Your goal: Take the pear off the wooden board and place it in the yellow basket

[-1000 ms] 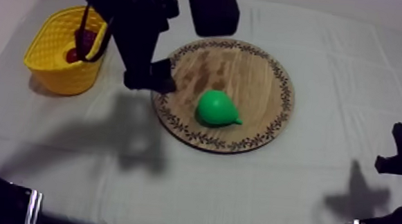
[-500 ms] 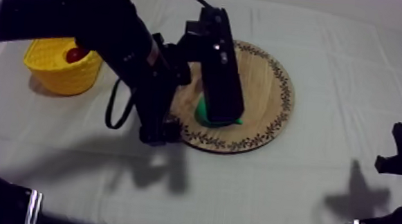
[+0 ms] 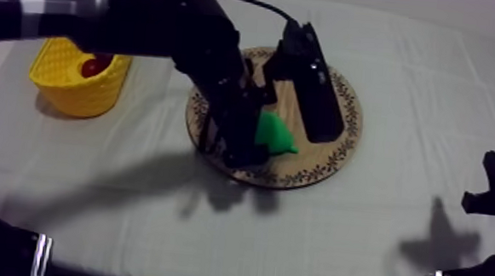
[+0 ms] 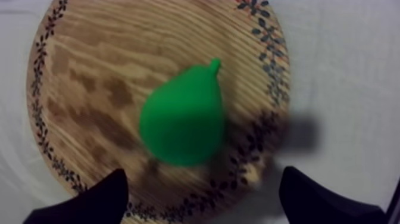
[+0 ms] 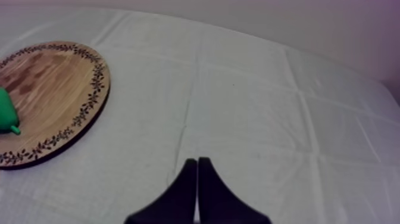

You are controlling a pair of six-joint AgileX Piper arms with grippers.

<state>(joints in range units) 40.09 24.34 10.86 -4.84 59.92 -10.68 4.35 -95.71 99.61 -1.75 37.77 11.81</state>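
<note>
A green pear lies on the round wooden board, toward its front left. My left arm reaches in from the upper left, and my left gripper hangs over the board just beside the pear. In the left wrist view the pear lies on the board ahead of my left gripper, whose fingers stand wide apart and open with nothing between them. My right gripper is shut as a narrow wedge over bare cloth, low at the table's right side.
The yellow basket stands at the back left with a small red fruit inside. The board and the pear's edge lie far off to the side of my right gripper. Cloth surrounds the board.
My left arm has come down and now sits right at the pear. The pear and the right arm have not moved.
</note>
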